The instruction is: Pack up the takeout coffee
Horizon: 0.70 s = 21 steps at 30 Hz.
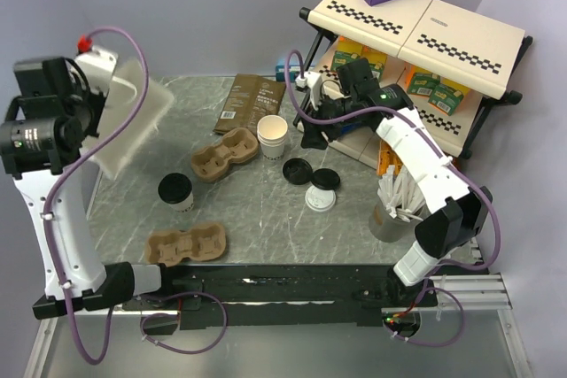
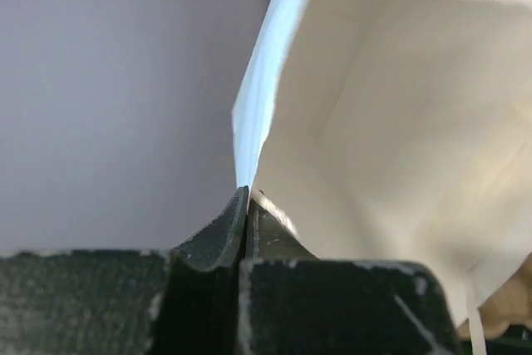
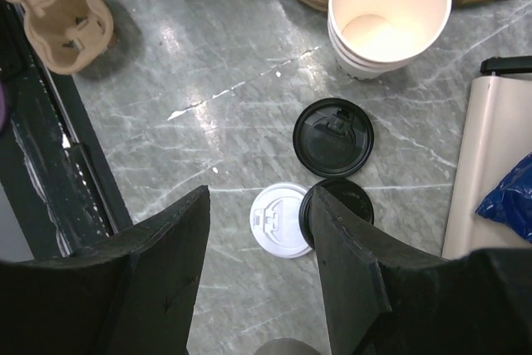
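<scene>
On a grey marble-patterned tabletop (image 1: 266, 219) before a pale lilac wall, we see the left gripper (image 2: 247, 205) pinched tight on the edge of a white paper bag (image 2: 391, 122), held aloft at the table's left. The small white paper takeout cup with a round black plastic lid (image 1: 175, 190) stands near a brown moulded-pulp cup carrier (image 1: 225, 155). The right gripper (image 3: 262, 197) hangs partly open and empty above a loose round black plastic lid (image 3: 332, 136). We judge the bag should stand low, mouth wide, beside the cup.
</scene>
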Tool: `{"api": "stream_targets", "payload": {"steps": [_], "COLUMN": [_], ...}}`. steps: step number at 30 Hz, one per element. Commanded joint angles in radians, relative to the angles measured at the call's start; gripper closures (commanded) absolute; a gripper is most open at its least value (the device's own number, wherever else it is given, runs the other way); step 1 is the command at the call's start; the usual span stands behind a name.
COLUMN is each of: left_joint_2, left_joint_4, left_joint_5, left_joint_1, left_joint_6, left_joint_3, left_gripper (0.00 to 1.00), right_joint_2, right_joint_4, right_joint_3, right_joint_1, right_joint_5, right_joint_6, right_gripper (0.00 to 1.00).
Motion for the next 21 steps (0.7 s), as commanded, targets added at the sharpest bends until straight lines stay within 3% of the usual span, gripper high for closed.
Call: {"api": "stream_targets", "payload": {"steps": [1,4,8,16,21], "left_joint_2": [0.054,0.071,0.05,0.031,0.068], "left_joint_4": [0.057,0.053,0.079,0.096,0.06], "left_joint_5": [0.216,0.391,0.512,0.58,0.522], "left_joint_1": [-0.006,-0.038,-0.2,-0.527,-0.702], "left_joint_6": [-0.004,0.017,0.033,0.046,0.103], "left_joint_3": [0.184,0.219,0.154,-0.042,-0.118], "left_gripper": [0.99,0.99,0.99,0.99,0.99], "right_joint_2": [-0.081,-0.096,-0.135,-0.237,-0.28], "right_joint_4": [0.069,0.082,0.099,0.127,0.122], "right_joint_3": [0.016,0.03,0.033,-0.018,-0.068], "right_joint_1": [-0.031,-0.069,-0.104,-0.181,-0.221], "right_joint_5": [-0.056,-0.072,-0.089,-0.039,-0.039], "right_joint_6": [0.065,0.098,0.12,0.227,0.263], "right_gripper": [0.41,0.41,0.4,0.37,0.27]}}
